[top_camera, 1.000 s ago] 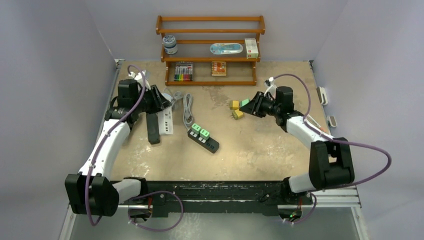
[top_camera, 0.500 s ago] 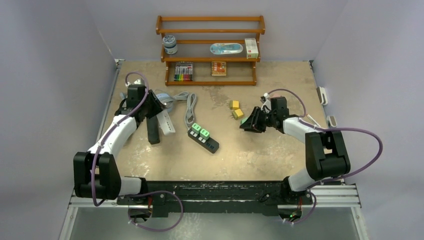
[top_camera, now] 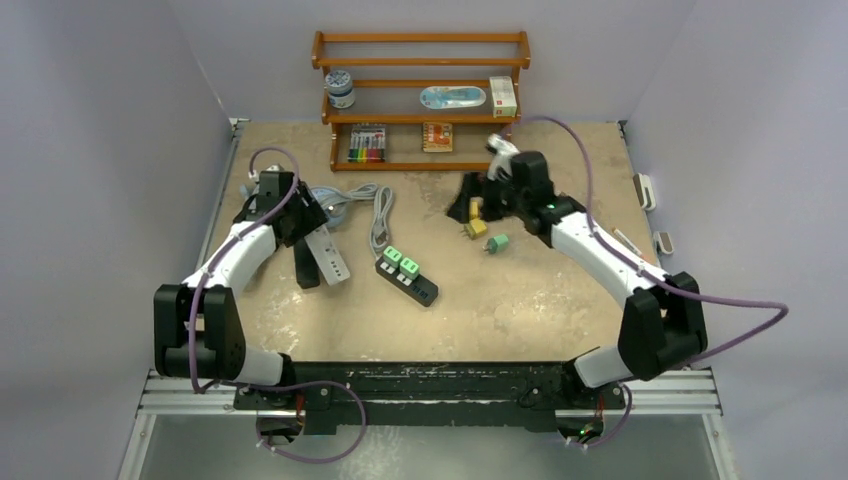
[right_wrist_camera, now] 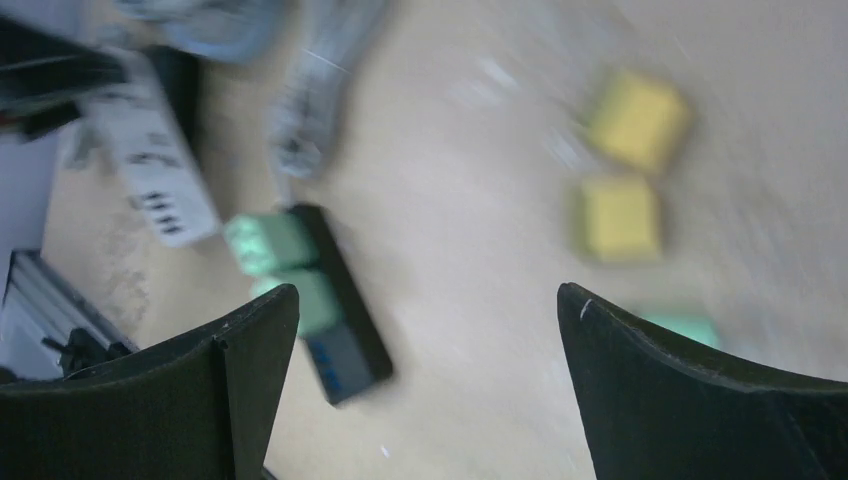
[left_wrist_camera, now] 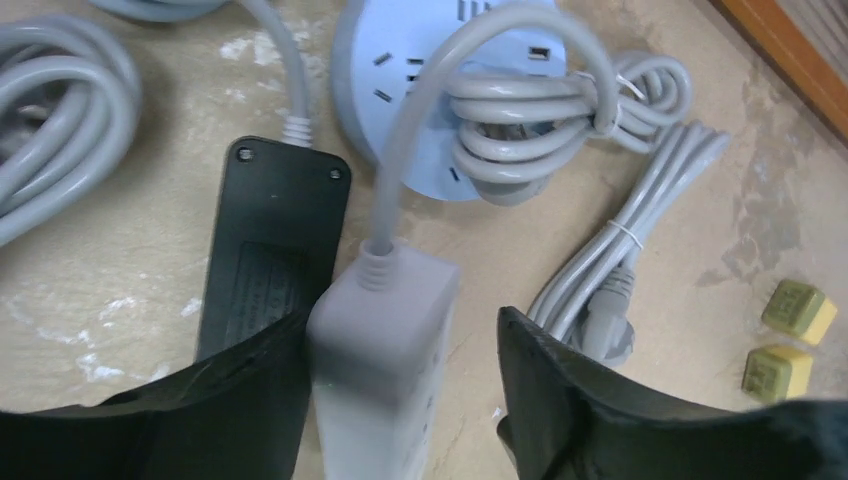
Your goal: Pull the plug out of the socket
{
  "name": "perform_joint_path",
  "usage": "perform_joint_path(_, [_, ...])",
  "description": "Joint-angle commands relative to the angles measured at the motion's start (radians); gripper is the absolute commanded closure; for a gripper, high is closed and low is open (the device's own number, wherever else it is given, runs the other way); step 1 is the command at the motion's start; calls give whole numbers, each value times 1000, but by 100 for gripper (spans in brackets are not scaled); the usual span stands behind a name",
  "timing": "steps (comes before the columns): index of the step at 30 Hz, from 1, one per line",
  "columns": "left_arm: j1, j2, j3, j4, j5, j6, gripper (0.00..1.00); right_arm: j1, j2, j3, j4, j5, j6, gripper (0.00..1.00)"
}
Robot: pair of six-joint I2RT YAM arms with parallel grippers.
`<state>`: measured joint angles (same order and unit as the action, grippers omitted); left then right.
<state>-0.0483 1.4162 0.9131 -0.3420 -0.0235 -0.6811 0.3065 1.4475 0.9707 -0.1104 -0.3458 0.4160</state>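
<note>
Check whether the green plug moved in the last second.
Yes. The green plug moved toward the near edge, away from the wooden shelf, and lies on the table, outside the right gripper.

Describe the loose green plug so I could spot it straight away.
Start at the wooden shelf at the back, then come forward to the yellow plugs right of centre. Beside the nearer one lies the green plug, loose on the tabletop; the other green ones sit in the black power strip.

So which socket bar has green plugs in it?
The black strip in the middle of the table: two green plugs sit in it. The white strip and the other black strip, further left, show none.
</note>
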Motion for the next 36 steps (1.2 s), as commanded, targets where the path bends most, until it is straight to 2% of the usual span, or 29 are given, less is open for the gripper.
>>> perform_joint_path(1, [25,-3,83,-68,-95,38,32,288,44,270,39,137,-294,1])
perform_joint_path(3, [45,-9,106,-119,-161,45,29,380,137,380,4,169,-365,1])
perform_joint_path(6, [100,-45,102,-139,-153,46,27,474,275,483,-64,214,-443,4])
perform_joint_path(9, [143,-104,92,-149,-152,38,25,515,367,532,-108,199,-474,8])
perform_joint_path(15, [188,-209,72,-160,-163,40,22,526,443,553,-136,178,-503,14])
perform_joint_path(21, [188,-225,42,-152,-111,41,20,531,485,544,-137,149,-502,20])
perform_joint_path(32, [184,-226,-47,-61,93,15,18,542,528,535,-129,131,-509,32])
perform_joint_path(36, [140,-259,-62,-15,131,7,17,549,554,544,-136,132,-520,39])
